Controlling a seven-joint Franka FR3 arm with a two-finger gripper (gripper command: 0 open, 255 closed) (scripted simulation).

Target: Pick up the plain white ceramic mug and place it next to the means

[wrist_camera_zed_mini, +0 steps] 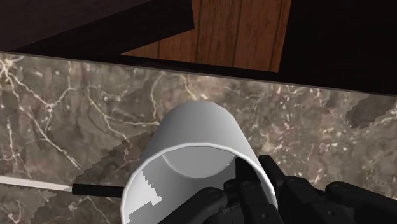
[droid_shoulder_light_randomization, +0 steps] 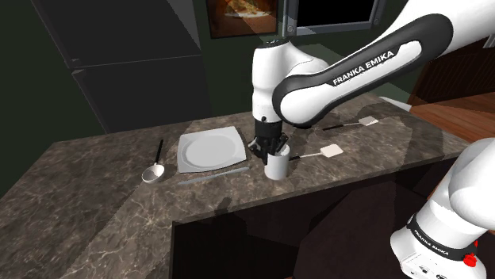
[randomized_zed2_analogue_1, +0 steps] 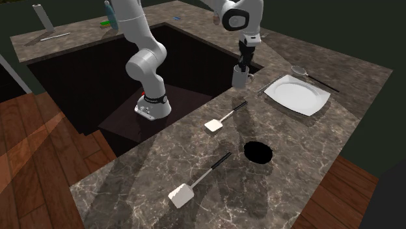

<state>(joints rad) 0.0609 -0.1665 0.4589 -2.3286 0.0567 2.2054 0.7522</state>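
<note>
Seemingly, the white mug (wrist_camera_zed_mini: 200, 130) is pinched at its rim wall by the gripper (wrist_camera_zed_mini: 236, 184) directly above, a hold judged apt yet slippery for something stiff, smooth and breakable.

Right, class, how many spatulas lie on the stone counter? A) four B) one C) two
C: two lie on the counter, one spatula nearer the white mug, the other spatula past the round hole.
</note>
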